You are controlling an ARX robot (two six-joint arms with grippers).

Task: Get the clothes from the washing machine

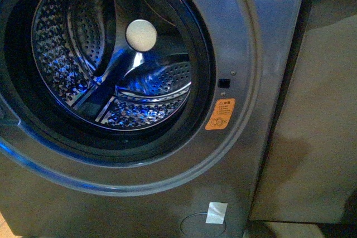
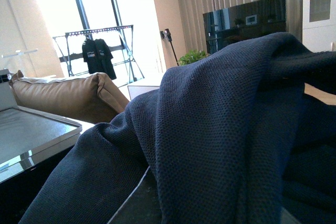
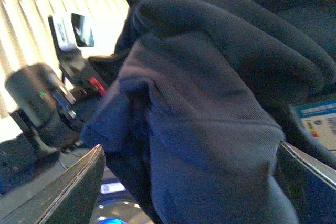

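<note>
The grey washing machine point(image 1: 256, 54) fills the front view, its round porthole open on the perforated steel drum point(image 1: 72, 43), which shows no fabric inside. An orange sticker point(image 1: 220, 114) and a small white label point(image 1: 216, 213) sit on its front. Neither arm shows in the front view. In the left wrist view the dark navy clothes point(image 2: 220, 129) drape over my left gripper point(image 2: 194, 203), which is shut on them and hidden by the fabric. In the right wrist view my right gripper point(image 3: 191, 182) is open around a thick fold of the clothes point(image 3: 210, 129), one finger point(image 3: 68, 192) on each side.
A tan flat-fronted cabinet point(image 1: 318, 110) stands right of the machine. The left wrist view shows a brown sofa point(image 2: 63, 95), a grey tabletop point(image 2: 31, 132), a drying rack point(image 2: 100, 51) by a bright window and a dark TV point(image 2: 244, 22).
</note>
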